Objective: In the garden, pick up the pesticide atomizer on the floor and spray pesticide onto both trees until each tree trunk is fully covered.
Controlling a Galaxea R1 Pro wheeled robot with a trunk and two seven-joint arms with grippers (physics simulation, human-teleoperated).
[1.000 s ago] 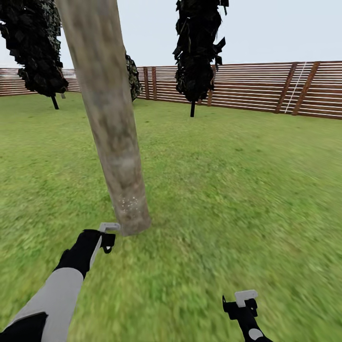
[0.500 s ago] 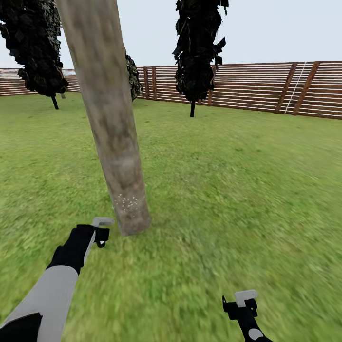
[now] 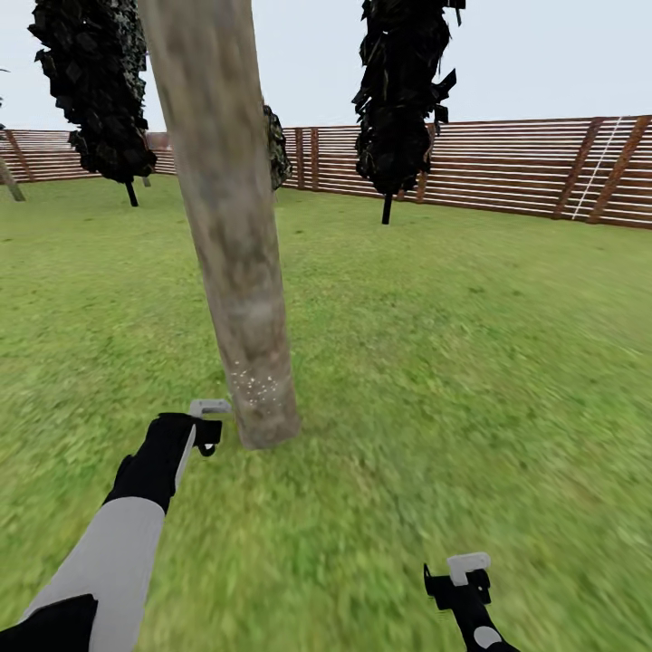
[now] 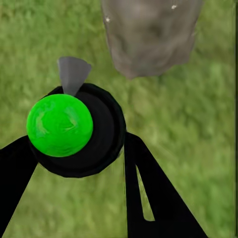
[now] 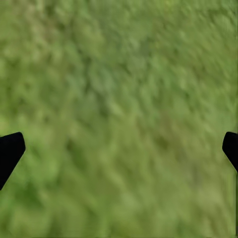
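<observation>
The left gripper [image 4: 74, 148] was clenched on the atomizer [image 4: 67, 126], whose green cap and black collar sat between the two black fingers [image 4: 153, 193] in the left wrist view, with a grey nozzle pointing toward the trunk [image 3: 237, 272]. In the head view the gripper hung low over the lawn [image 3: 435, 362], just beside the trunk's base. A cluster of pale specks marked the bark low down; the bark above them appeared bare. The right gripper [image 3: 457, 580] was released, its fingers spread wide, and hovered over grass, well apart from the trunk.

The step in hand was judged to be spraying the first trunk, at an early stage. To do it well, the nozzle should be kept aimed squarely at the bark, the arm raised in steady passes from the base upward, and the base moved around the trunk so that the far side is also covered. The grip on the collar should not be loosened.

The lawn was flat green grass with no obstacle but the trunk near the robot. A reddish-brown slatted fence [image 3: 507, 167] closed the far edge, with dark narrow trees [image 3: 403, 100] in front of it
</observation>
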